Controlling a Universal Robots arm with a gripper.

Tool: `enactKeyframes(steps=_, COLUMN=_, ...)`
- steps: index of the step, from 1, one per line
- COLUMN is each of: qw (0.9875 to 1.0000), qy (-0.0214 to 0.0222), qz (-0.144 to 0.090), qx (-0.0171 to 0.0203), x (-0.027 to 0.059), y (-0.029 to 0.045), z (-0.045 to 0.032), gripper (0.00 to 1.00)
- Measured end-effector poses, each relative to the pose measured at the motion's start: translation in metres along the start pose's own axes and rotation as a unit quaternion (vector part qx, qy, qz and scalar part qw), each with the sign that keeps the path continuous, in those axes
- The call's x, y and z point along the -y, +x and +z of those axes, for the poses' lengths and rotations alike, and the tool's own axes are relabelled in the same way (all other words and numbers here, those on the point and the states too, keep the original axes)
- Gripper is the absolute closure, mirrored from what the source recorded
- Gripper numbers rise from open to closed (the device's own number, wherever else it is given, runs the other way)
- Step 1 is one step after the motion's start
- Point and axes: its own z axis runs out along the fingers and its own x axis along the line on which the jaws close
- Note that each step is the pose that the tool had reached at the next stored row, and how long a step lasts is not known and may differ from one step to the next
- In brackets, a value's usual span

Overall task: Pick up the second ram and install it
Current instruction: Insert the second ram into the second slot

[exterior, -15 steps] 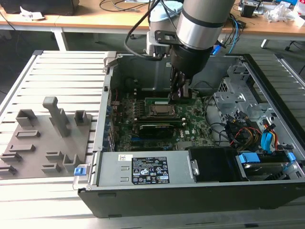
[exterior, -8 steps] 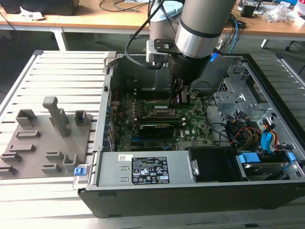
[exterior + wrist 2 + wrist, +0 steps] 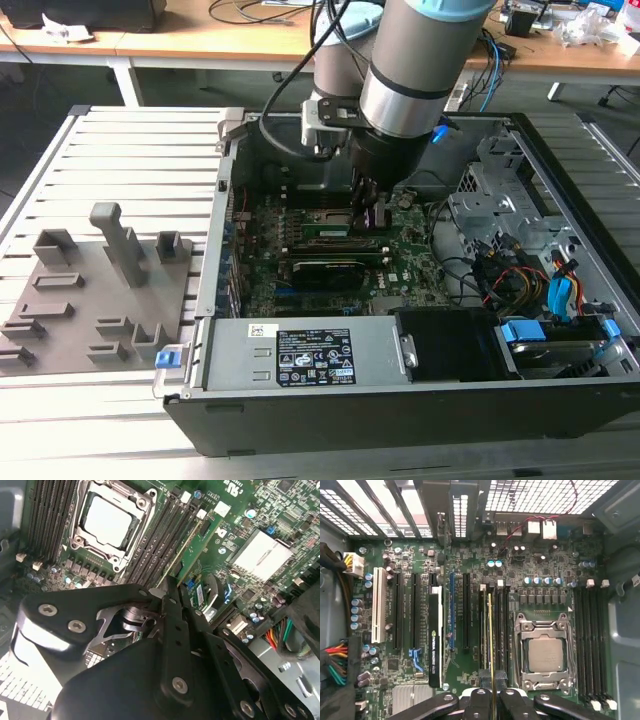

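The arm reaches steeply down into the open computer case (image 3: pixel 560 180), its gripper (image 3: pixel 492 692) low over the motherboard (image 3: pixel 470 555). The jaws are clamped on the second ram (image 3: pixel 490 635), a thin green stick held on edge in the air above the black slots, just beside the metal processor socket (image 3: pixel 544 652). The black graphics card (image 3: pixel 435 635) stands a few slots away.

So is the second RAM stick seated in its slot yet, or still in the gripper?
Still gripped: the gripper is shut on the second ram, which is still in the air above the memory slots. It is not seated yet.
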Motion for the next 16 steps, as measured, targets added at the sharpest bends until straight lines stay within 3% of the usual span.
enactKeyframes(steps=5, qw=1.0000, qy=0.0001, qz=0.000, qx=0.0002, x=-0.0074, y=-0.0110, z=0.0202, gripper=0.87)
enactKeyframes(steps=8, qw=1.0000, qy=0.0000, qz=0.000, qx=0.0000, x=-0.0092, y=-0.0133, z=0.0299, gripper=0.87)
enactKeyframes(steps=11, qw=1.0000, qy=0.0000, qz=0.000, qx=0.0000, x=-0.0079, y=-0.0126, z=0.0449, gripper=0.87)
enactKeyframes(steps=16, qw=1.0000, qy=0.0001, qz=0.000, qx=0.0000, x=-0.0082, y=-0.0146, z=0.0500, gripper=0.87)
